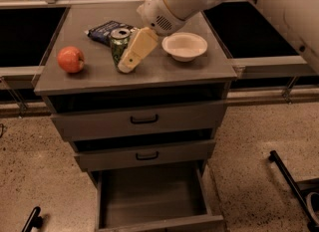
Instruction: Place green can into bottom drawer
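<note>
Camera view: gripper [127, 62] hangs just beside upright green can [118, 47], on its side toward the bench [99, 79] right edge; grip width untellable.

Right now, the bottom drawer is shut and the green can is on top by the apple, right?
No. The camera view shows the bottom drawer pulled open, not shut. The green can does stand on top near the apple, with the gripper right beside it.
</note>
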Robot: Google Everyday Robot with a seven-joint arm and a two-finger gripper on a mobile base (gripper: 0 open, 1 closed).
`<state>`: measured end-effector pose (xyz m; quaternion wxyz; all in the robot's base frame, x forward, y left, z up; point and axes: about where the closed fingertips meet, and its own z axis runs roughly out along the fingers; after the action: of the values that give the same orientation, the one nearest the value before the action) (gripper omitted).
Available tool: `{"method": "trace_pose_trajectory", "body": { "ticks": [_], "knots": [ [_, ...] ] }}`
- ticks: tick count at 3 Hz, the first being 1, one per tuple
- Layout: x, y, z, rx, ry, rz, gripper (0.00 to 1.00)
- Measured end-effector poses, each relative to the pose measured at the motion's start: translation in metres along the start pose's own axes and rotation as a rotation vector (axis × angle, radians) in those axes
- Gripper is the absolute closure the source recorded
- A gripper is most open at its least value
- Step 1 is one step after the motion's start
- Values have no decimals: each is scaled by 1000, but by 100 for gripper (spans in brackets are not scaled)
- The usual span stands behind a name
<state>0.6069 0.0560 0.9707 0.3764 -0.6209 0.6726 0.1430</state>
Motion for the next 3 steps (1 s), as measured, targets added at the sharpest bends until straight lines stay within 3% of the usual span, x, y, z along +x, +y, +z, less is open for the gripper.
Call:
{"method": "trace_pose_trajectory", "body": {
  "ticks": [1, 3],
  "knots": [
    [-9, -34, 35, 86, -130, 94, 0],
    [-6, -62, 69, 125, -202, 186, 0]
  ]
}}
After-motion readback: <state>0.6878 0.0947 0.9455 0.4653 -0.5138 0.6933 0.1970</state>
